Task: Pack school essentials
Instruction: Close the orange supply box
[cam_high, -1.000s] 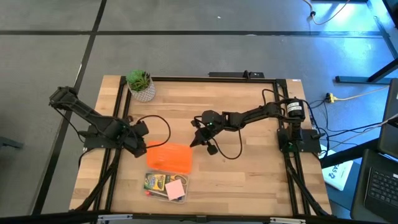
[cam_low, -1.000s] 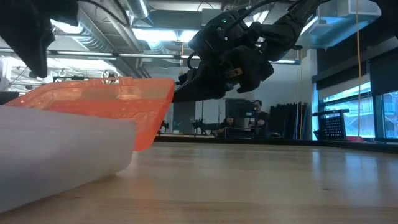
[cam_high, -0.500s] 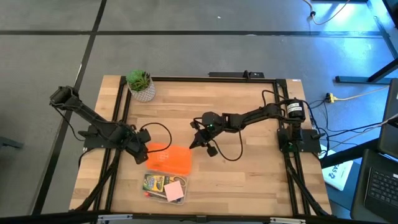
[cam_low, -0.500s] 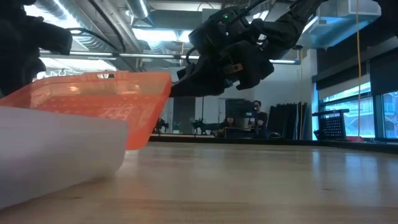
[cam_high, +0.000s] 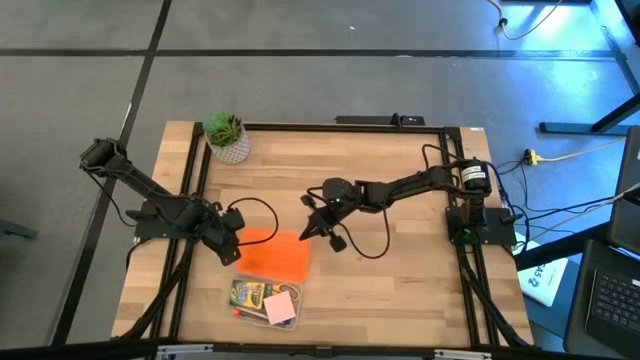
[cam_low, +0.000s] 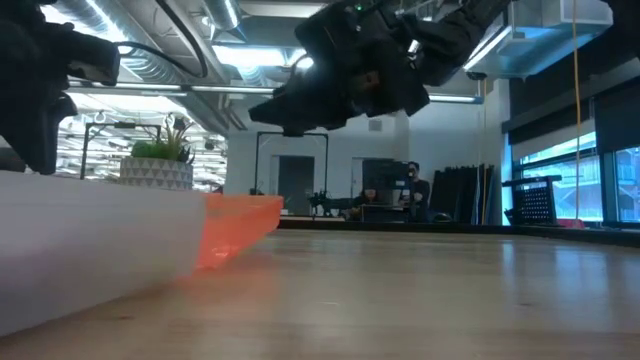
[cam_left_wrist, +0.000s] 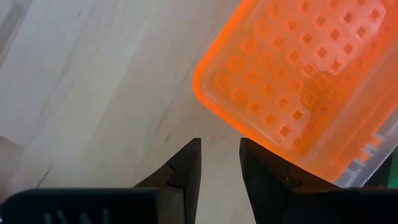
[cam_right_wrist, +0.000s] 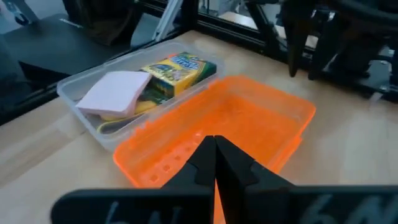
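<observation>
The clear case (cam_high: 266, 299) lies near the table's front with a green-and-yellow crayon box (cam_right_wrist: 177, 67) and a pink note pad (cam_right_wrist: 115, 89) in it. Something yellow (cam_right_wrist: 138, 109) shows under the pad. The case's orange perforated lid (cam_high: 274, 255) lies swung open on the table along the case's far side, hollow side up. My left gripper (cam_left_wrist: 221, 142) points down at the lid's left corner, open, with nothing between its fingers. My right gripper (cam_right_wrist: 214, 149) is shut and hangs above the lid's far right side, clear of it. The scissors' handles show beside the pad; pencils and eraser do not show. My left gripper has one fingertip (cam_left_wrist: 249, 149) right at the rounded corner of the lid (cam_left_wrist: 214, 102), coming from above. I cannot tell whether it touches that edge. Nothing sits between the two fingers.
A small green potted plant (cam_high: 227, 137) stands at the far left corner. A black cable loops over the table's middle (cam_high: 375, 245). Bare wood (cam_high: 400, 300) lies to the right of the case and lid.
The orange lid has swung down from a raised tilt and now lies low on the table beside the case. My left gripper has gone down with it. My right gripper has risen a little and stays shut.
</observation>
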